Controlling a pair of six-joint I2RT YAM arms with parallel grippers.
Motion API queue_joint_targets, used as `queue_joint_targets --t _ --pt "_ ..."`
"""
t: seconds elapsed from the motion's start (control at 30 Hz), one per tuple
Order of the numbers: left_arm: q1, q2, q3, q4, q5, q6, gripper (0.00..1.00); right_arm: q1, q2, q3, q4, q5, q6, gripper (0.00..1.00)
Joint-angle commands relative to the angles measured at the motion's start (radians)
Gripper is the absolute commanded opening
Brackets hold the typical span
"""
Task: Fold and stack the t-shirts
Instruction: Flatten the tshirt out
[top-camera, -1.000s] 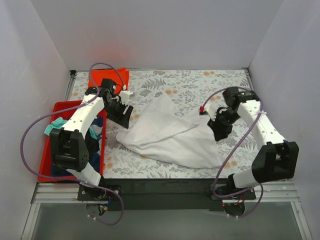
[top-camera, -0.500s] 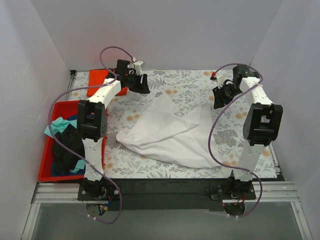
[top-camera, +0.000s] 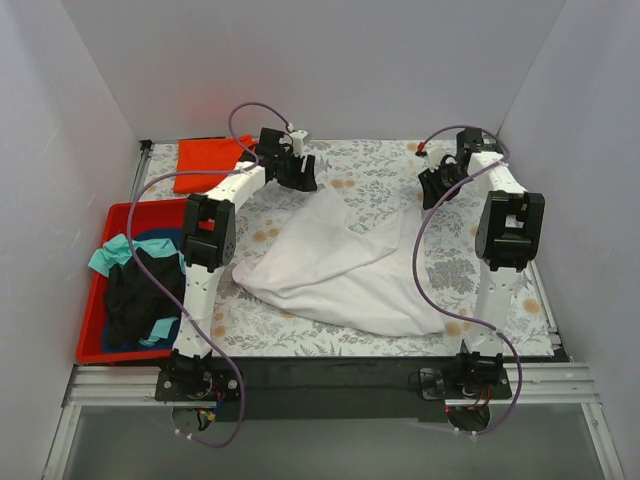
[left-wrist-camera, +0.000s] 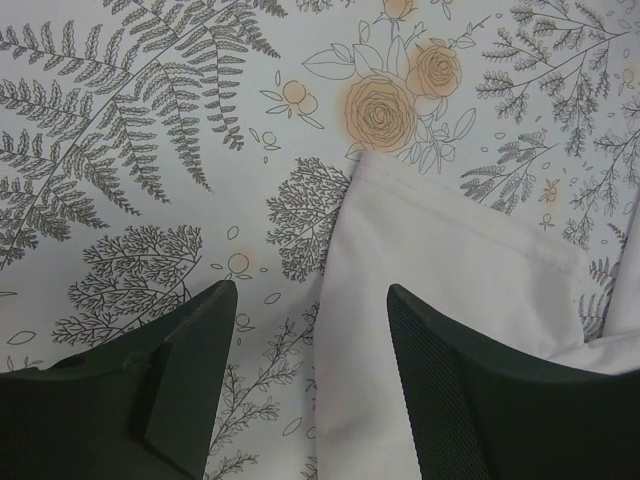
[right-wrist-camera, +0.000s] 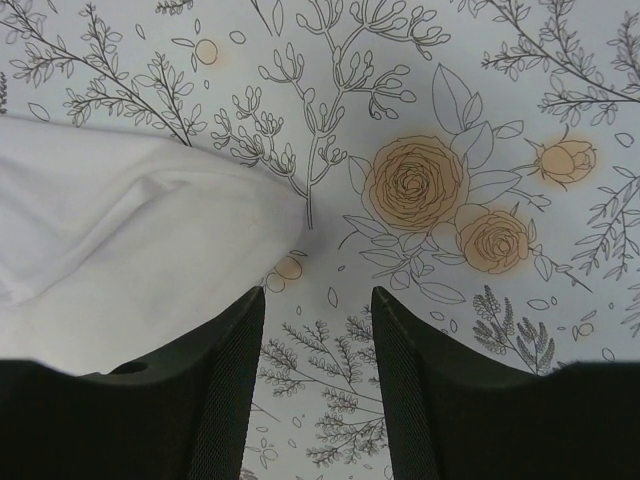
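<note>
Bin, red plastic (top-camera: 140, 215), sits far left, holding a crumpled black tee (top-camera: 130, 295), teal tee (top-camera: 108, 253) and a bit of blue tee (top-camera: 160, 243). Orange-red tee (top-camera: 205, 163), folded square, lies flat at the far left corner on the floral-patterned table covering (top-camera: 370, 160). Left gripper (top-camera: 300, 172) is at the far side, over the top corner of the large white tee (top-camera: 340, 265). Wrist view shows its jaws apart, nothing pinched, one finger over the covering, the other over white cloth. White tee sprawls rumpled mid-table, unfolded. Right gripper (top-camera: 437, 185) is far right, by the tee's right corner, jaws apart and empty, cloth just beside one finger.
</note>
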Motion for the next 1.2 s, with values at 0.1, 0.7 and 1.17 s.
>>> queue_joint_targets --t 0.1,0.7,1.17 --pt "-0.02 0.037 0.075 0.012 -0.037 0.044 0.62 0.017 0.032 0.032 0.017 0.0 -0.056 0.54" --pt "-0.093 0.158 0.175 -0.015 -0.112 0.126 0.59 0.098 0.06 0.003 0.08 0.065 -0.14 0.5" --pt "-0.145 0.199 0.173 -0.014 -0.148 0.2 0.48 0.153 0.065 0.007 0.125 0.155 -0.197 0.54"
